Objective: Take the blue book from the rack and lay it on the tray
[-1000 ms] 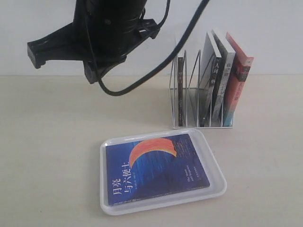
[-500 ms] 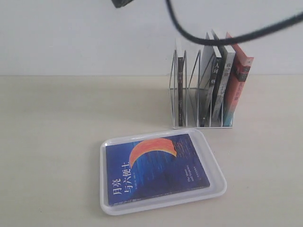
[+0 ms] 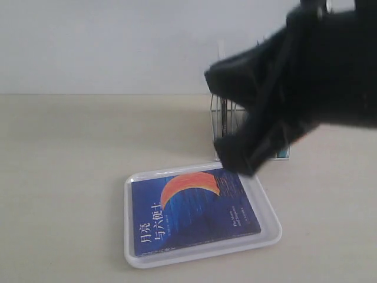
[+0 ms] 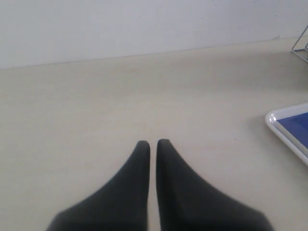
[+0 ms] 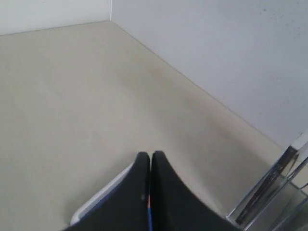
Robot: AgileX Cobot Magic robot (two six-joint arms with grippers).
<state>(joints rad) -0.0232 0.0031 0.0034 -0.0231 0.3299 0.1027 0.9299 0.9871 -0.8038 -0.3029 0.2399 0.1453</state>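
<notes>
The blue book (image 3: 194, 212) lies flat, cover up, in the white tray (image 3: 127, 236) near the table's front. Behind it stands the white wire rack (image 3: 215, 124), mostly hidden by my blurred black right arm (image 3: 294, 88), which hangs in front of it. In the right wrist view my right gripper (image 5: 150, 155) is shut and holds nothing, above a corner of the tray (image 5: 103, 197), with the rack (image 5: 269, 187) beside it. My left gripper (image 4: 153, 143) is shut and empty over bare table, well away from the tray (image 4: 284, 132) and the book (image 4: 298, 125).
Other books stand in the rack, hidden by the right arm except for a dark spine (image 3: 224, 121). A pale wall runs behind the table. The beige tabletop (image 3: 65, 165) stretches left of the tray.
The black arm at upper left a second ago rose out of the exterior view. Now my right arm has swung in, blurred, in front of the rack. Book and tray have not moved.
</notes>
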